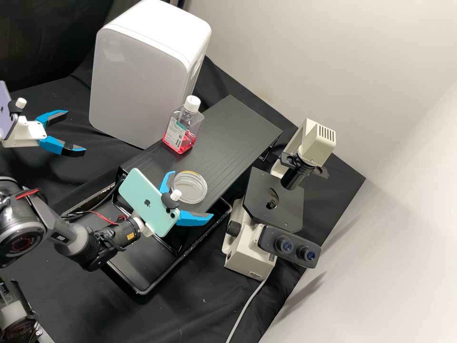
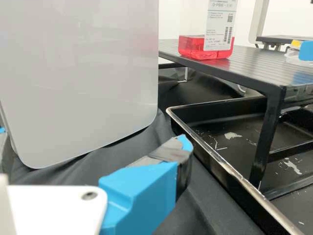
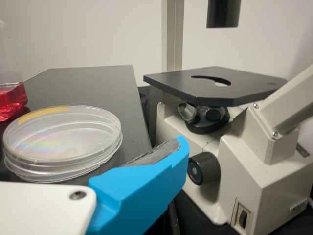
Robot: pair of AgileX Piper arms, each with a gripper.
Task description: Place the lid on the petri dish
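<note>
Right gripper (image 1: 193, 195): spread apart, empty, straddling the petri dish (image 1: 189, 185).
Petri dish: near end of the black rack (image 1: 228, 138); its lid (image 3: 61, 128) looks already seated.
Handling: likely light, brittle, slick plastic; you'd pinch the rim gently.
Left gripper (image 1: 75, 132): apart, empty, beside the white box (image 1: 143, 66).

Petri dish (image 1: 189, 187): clear, round, shallow, flat on black shelf (image 1: 228, 138), near its front corner. Lid (image 3: 63, 131): clear, seated level on dish (lower rim visible beneath it). Yellow strip (image 3: 41, 113) along lid's edge.
</note>
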